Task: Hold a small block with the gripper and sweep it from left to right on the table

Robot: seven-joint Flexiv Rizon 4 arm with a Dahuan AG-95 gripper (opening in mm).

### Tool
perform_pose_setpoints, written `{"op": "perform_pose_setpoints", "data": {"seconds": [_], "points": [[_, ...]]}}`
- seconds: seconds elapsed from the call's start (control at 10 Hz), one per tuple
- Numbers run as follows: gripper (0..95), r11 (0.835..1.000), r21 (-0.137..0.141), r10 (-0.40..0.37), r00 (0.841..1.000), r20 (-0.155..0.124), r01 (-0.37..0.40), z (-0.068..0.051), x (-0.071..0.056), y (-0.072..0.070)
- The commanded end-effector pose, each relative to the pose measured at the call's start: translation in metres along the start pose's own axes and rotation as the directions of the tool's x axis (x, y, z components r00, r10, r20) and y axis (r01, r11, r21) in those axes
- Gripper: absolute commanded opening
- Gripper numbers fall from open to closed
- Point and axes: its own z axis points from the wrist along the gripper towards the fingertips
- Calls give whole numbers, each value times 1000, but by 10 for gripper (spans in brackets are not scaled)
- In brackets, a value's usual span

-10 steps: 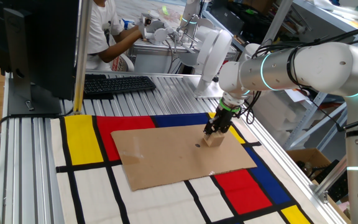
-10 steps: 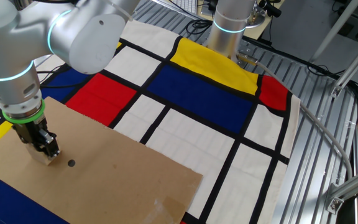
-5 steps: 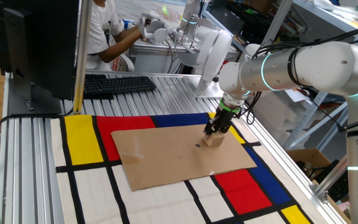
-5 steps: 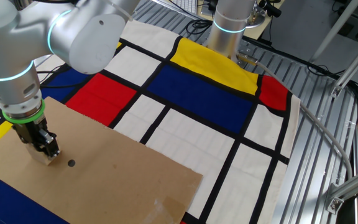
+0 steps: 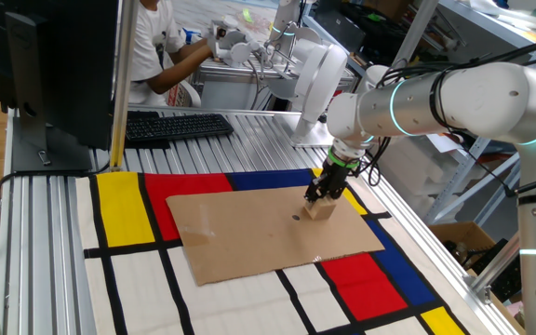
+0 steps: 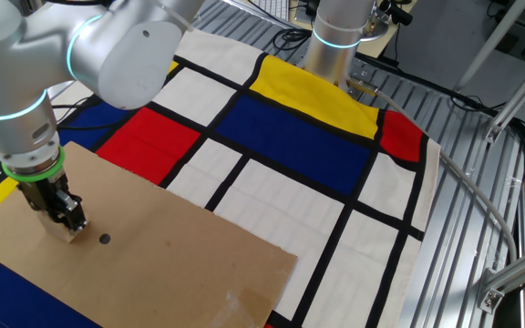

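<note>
The small block (image 5: 321, 211), a light tan wooden cube, rests on the brown cardboard sheet (image 5: 249, 233) near its right end. My black gripper (image 5: 321, 195) with a green ring comes down on the block from above and is shut on it. In the other fixed view the gripper (image 6: 69, 219) grips the block (image 6: 69, 233) at the left of the cardboard (image 6: 153, 264), just left of a small dark hole (image 6: 105, 240). The cardboard lies on the coloured mat (image 5: 124, 214) of the table (image 5: 45, 242).
A black keyboard (image 5: 177, 125) and a monitor (image 5: 54, 65) stand at the far left of the slatted table. A person (image 5: 156, 46) sits behind it. A second arm's white base (image 6: 335, 36) rises at the mat's far edge.
</note>
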Motion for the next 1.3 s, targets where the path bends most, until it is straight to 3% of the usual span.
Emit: {"op": "perform_pose_setpoints", "data": {"seconds": [0.1,0.3,0.5,1.2,1.3], "points": [[0,1000,2,5,1000,-4,-4,0,1,2],[0,1000,-2,10,1000,-4,-10,1,2,6],[0,1000,17,5,1000,2,-5,0,1,11],[0,1000,7,19,1000,-6,-19,2,2,24],[0,1000,20,16,1000,0,-16,1,1,26]]}}
